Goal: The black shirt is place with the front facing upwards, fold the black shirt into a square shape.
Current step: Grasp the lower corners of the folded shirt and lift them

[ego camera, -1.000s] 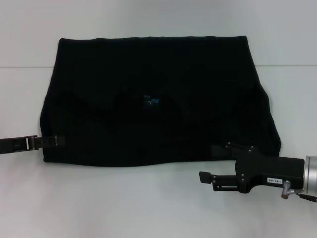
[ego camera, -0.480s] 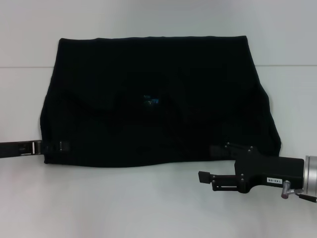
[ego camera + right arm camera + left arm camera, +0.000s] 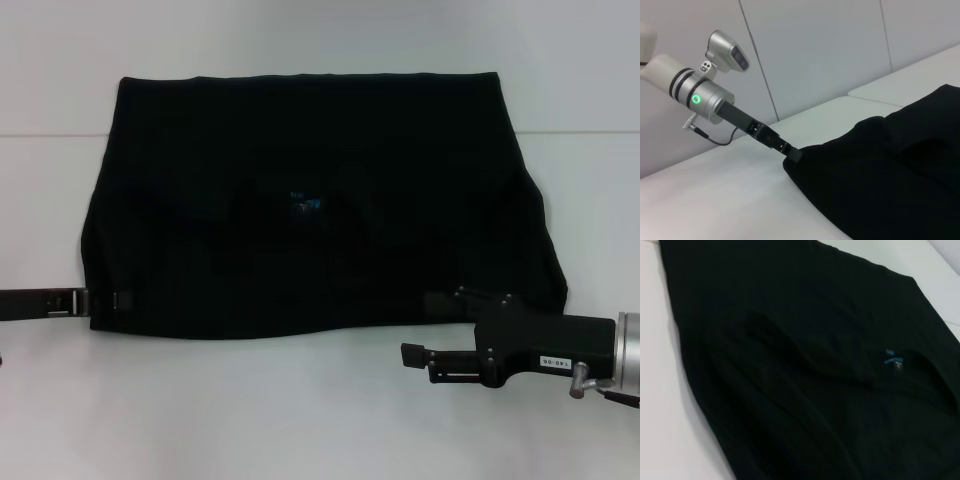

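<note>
While the black shirt (image 3: 320, 200) lies spread across the middle of the white bench (image 3: 250, 410), already doubled into a wide slab with its blue neck label (image 3: 303, 204) showing near the centre, the left hand (image 3: 95, 300) sits at the shirt's near-left corner, apparently pinching or reaching under that edge; whether it is shut I cannot tell. The right hand (image 3: 415, 355) hovers off the shirt's near-right corner, holding nothing, its opening unclear, probably waiting to take that corner for a matching fold. No containers are present.

Probably lab (bare white table (image 3: 300, 420))
</note>
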Robot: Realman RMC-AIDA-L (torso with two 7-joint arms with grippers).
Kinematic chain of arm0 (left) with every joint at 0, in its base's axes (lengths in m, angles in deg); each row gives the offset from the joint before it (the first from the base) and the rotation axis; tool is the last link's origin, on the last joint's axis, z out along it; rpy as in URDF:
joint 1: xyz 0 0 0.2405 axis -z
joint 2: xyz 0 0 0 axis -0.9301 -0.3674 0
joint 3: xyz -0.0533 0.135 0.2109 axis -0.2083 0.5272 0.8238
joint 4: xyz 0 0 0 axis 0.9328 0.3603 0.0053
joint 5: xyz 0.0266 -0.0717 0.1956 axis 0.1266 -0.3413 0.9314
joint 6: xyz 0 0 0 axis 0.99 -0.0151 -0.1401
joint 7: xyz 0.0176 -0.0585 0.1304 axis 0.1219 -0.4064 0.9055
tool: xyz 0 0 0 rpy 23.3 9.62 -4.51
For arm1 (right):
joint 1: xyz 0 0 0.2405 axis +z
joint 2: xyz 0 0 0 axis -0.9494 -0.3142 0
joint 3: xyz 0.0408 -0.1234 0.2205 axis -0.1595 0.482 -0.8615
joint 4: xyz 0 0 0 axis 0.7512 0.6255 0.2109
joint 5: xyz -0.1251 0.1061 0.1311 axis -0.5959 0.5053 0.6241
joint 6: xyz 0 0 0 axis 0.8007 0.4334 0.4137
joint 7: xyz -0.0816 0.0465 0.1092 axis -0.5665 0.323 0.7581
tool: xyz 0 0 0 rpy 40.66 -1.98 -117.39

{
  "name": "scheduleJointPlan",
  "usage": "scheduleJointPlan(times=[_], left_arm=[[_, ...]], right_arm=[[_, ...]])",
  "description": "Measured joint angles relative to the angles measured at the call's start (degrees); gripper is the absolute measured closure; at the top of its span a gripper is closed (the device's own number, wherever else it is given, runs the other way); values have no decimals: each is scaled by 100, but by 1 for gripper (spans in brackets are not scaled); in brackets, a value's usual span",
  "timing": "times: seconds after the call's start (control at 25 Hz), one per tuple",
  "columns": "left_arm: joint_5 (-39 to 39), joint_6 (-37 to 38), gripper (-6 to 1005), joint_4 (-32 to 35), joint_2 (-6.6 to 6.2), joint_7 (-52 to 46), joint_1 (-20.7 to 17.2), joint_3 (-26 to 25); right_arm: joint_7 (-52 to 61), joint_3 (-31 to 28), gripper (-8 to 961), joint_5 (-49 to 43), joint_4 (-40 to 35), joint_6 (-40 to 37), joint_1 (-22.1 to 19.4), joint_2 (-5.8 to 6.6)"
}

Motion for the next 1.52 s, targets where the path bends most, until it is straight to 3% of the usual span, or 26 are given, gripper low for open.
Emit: scheduleJointPlan(times=[0.2, 0.44, 0.56, 0.64, 0.76, 0.84, 0.96, 1.16, 1.52], left_arm=[[0, -8, 948, -7, 6, -1, 29, 41], [0, -56, 970, -22, 6, 0, 33, 42], [0, -57, 981, -25, 6, -7, 40, 42], [0, -58, 988, -25, 6, -15, 42, 42], [-1, -58, 987, -25, 6, -8, 43, 41], [0, -58, 987, -25, 6, 2, 43, 40], [0, -56, 987, -25, 6, 2, 43, 34], [0, -56, 987, 4, 36, 14, 62, 38], [-25, -50, 987, 20, 41, 15, 84, 42]], right_arm=[[78, -89, 35, -2, -21, -86, -3, 24], [591, -249, 37, -11, -170, -148, -5, 119], [1650, -241, 37, -97, -667, -80, -5, 206], [2785, -208, 38, -325, -1107, -54, 19, 363], [4441, -190, 38, -832, -1563, -87, 163, 718], [5688, -175, 39, -1360, -1762, -149, 348, 1021], [6898, -209, 39, -1938, -1991, -225, 545, 1194], [7514, -161, 41, -2801, -2214, -68, 885, 1108], [7484, 206, 40, -3255, -1250, 926, 1261, 885]])
